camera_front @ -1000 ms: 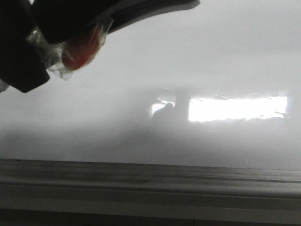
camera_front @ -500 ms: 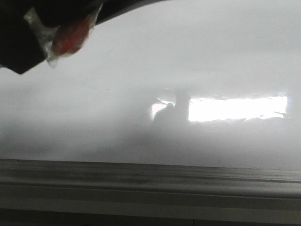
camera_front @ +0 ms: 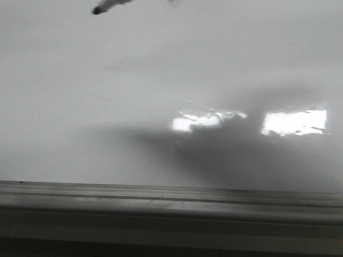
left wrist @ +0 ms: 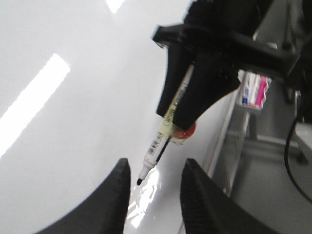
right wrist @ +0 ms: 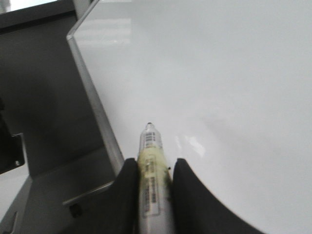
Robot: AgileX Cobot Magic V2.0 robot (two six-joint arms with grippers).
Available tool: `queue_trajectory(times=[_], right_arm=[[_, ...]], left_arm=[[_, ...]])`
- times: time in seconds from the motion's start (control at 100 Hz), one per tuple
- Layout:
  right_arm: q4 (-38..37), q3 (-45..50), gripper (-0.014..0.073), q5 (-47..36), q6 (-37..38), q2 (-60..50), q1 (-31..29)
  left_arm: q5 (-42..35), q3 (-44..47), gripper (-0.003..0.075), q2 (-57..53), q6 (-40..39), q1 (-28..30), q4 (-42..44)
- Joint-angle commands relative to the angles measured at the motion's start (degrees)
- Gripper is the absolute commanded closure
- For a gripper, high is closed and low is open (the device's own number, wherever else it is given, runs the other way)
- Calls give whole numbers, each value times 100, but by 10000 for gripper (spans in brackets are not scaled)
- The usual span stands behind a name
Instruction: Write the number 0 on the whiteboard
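The right pincer (right wrist: 155,180) grips the marker (right wrist: 152,161) along its long axis, tip pointing ahead and raised clear of the whiteboard (right wrist: 234,73). No number 0 shows yet. The left pincer (left wrist: 152,195) stands open, empty

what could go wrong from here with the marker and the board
1. The marker sits clamped in the right pincer with its tip off the whiteboard; a steep or hard landing might smear or skid on the glossy surface.
2. No drawn line is visible yet, and glare patches may hide faint strokes.
3. The left pincer hovers open near the tip, so the arms might clash.
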Motion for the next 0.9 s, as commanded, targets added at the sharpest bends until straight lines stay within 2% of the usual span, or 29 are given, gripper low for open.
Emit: queue_trajectory(times=[0.0,0.15,0.29,0.39,0.47,0.7,0.89], right_arm=[[-74,114,637,-355,21,-542,-307],[-442,455,637,-255,181,-1314,-772],[-1224,455,636,172,733,-1741,-1251],[-1769,431,636,553,1154,-1790,-1549],[-1787,431,636,653,1188,-1752,-1639],[-1787,286,636,298,1188,-1566,-1639],[-1787,-225,636,376,1188,-980,-1639]], left_arm=[[-1007,272,612,-425,-636,33,21],[-1885,1300,739,-1117,-1706,322,128],[-2650,2172,740,-1590,-2150,534,32],[-3318,2556,740,-1762,-2176,606,-267],[-3725,2766,740,-1763,-2176,606,-532],[-3842,2928,740,-1763,-2176,606,-637],[-3844,2950,740,-1763,-2176,606,-637]])
